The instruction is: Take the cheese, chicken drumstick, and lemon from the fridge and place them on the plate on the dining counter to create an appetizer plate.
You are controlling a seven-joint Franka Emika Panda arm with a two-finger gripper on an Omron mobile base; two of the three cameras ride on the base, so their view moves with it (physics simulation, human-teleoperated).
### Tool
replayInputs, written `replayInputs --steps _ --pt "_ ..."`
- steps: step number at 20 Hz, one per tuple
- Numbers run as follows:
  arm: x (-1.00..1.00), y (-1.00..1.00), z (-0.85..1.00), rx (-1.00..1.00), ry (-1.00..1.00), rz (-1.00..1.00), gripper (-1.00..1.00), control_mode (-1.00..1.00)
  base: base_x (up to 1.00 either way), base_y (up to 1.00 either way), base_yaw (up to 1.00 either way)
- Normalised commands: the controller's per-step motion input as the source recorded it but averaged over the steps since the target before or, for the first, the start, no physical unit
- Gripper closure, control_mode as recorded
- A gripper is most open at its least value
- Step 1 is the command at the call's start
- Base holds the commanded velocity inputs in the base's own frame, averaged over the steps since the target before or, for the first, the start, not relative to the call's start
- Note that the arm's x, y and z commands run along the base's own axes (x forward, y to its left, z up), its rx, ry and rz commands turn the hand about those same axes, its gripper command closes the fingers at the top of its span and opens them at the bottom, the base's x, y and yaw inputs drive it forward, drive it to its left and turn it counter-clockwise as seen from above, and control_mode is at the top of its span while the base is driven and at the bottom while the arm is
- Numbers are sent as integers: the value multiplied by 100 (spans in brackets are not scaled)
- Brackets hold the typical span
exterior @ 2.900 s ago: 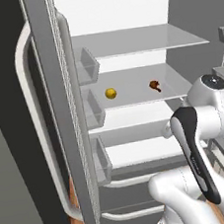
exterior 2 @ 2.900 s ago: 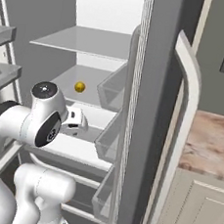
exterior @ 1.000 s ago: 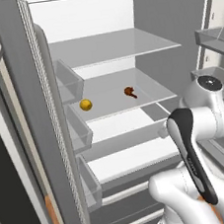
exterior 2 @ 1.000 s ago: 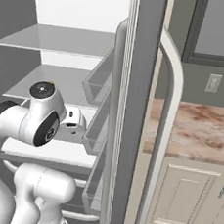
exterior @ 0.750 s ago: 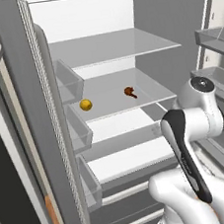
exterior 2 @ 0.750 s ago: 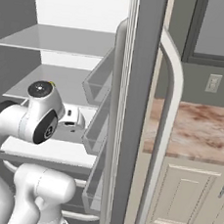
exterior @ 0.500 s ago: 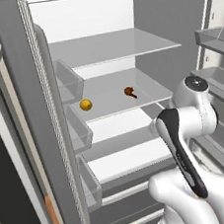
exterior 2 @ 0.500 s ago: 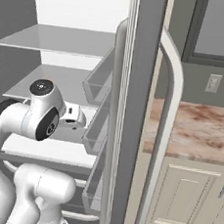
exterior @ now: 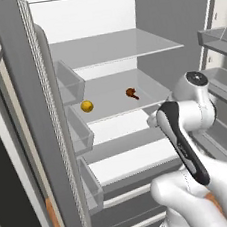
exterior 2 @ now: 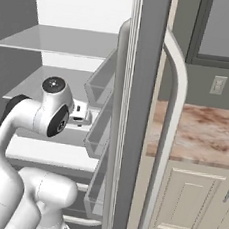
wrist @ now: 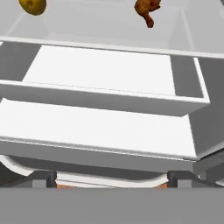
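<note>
We are holding our gripper (wrist: 112,181) with its jaws spread wide and nothing between them, low before the open fridge (exterior: 103,51), while the chicken drumstick (exterior: 131,93) is lying up and ahead on the middle shelf, well apart from the lemon (exterior: 87,106).
</note>
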Motion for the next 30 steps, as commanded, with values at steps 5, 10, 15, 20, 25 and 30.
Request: replayInputs --steps 5,10,15,20,25,30 --pt "46 0 5 5 0 0 -100 -100 0 0 0" --pt "52 0 7 3 2 -4 -100 -100 0 0 0" --pt "52 0 0 0 0 -5 -100 -100 0 0 0" --pt "52 0 0 0 0 -3 -100 -100 0 0 0" --pt "48 0 -2 0 -1 -2 -100 -100 0 0 0" --pt "52 0 -1 0 -1 -1 -100 -100 0 0 0"
